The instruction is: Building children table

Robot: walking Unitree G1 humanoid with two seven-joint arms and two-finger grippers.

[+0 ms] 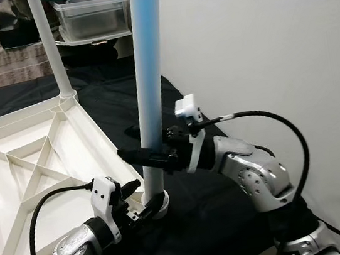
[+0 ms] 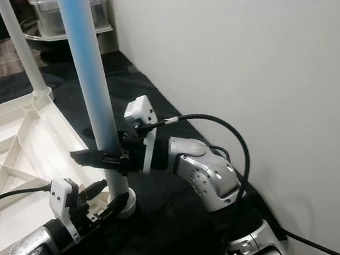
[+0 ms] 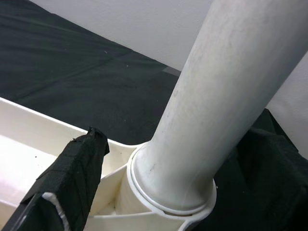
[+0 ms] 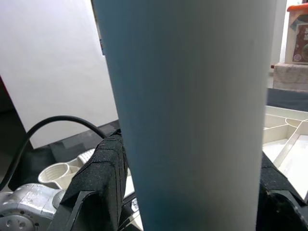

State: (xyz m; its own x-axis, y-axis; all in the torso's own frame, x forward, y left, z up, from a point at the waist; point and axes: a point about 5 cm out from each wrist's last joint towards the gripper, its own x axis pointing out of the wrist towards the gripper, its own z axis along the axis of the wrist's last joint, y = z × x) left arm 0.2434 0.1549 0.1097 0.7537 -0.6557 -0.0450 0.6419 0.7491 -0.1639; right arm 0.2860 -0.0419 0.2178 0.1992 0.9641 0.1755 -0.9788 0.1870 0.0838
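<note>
A white tabletop (image 1: pixel 92 133) lies upside down on black cloth, its ribs facing up. A pale blue-white leg (image 1: pixel 148 61) stands upright in the near corner socket (image 1: pixel 159 206). My right gripper (image 1: pixel 137 156) is shut on this leg at about a third of its height, and its black pads (image 4: pixel 101 178) flank the tube (image 4: pixel 192 120). My left gripper (image 1: pixel 139 198) sits low beside the socket (image 3: pixel 168 202) with its fingers apart. One finger (image 3: pixel 67 178) rests over the tabletop's corner. A second white leg (image 1: pixel 49 43) stands in the far corner socket.
A plain white wall (image 1: pixel 271 37) runs close along the right side. Clear plastic bins (image 1: pixel 91 15) are stacked at the back. Black cables loop from both wrists. The black cloth (image 1: pixel 116 103) covers the surface around the tabletop.
</note>
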